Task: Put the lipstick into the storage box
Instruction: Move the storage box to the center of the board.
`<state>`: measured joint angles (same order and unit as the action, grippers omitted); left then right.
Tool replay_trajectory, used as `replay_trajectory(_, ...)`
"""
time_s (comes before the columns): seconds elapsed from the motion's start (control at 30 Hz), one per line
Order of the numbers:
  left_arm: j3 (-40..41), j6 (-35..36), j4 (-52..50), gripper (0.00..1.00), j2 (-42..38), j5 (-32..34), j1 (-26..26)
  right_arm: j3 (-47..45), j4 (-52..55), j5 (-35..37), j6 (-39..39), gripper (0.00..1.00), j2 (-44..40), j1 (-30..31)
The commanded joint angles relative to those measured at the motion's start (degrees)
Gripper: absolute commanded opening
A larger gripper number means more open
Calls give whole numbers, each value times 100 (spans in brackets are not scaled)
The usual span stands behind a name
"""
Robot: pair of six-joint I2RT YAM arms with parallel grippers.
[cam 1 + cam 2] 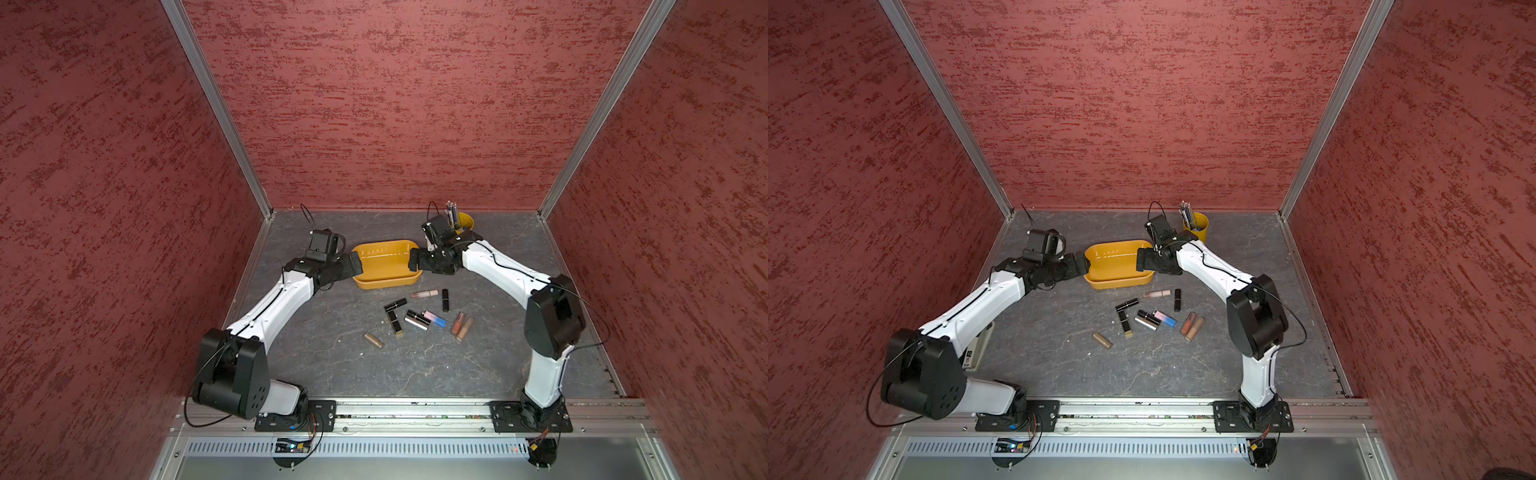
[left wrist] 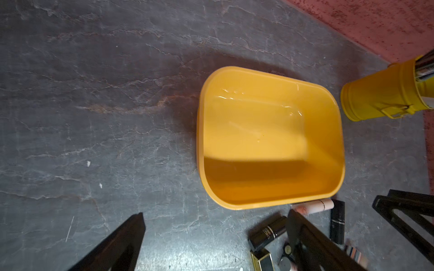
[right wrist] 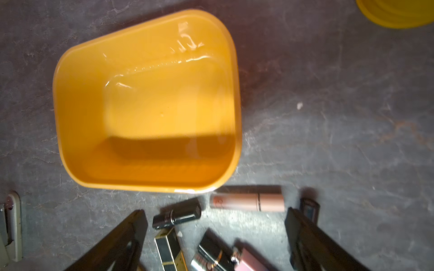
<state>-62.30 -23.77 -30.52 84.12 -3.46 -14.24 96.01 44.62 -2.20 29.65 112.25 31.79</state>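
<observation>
Dark grey stone-look table. The box sits toward the back, with a pen cup behind it to the right. In front of the box, lying flat: pink lipstick, black lipstick, black pair forming an L, silver tube just beside pink-blue tube, brown pair side by side, tan tube apart, nearest the front

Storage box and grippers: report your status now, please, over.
Left gripper, right gripper open, holding nothing. Storage box empty; lipsticks lie on table beside it. Pen cup stands near right gripper.
</observation>
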Motion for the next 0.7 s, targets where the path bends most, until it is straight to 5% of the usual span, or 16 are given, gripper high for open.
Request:
replay_trajectory(0.0, -403, 338, -269, 95, 515, 30, 22, 707, 495, 462, -261, 94, 491, 15)
replay_trajectory(0.67, -1355, 592, -565, 75, 2363, 353, -4, 1606, 774, 986, -540, 59, 1717, 18)
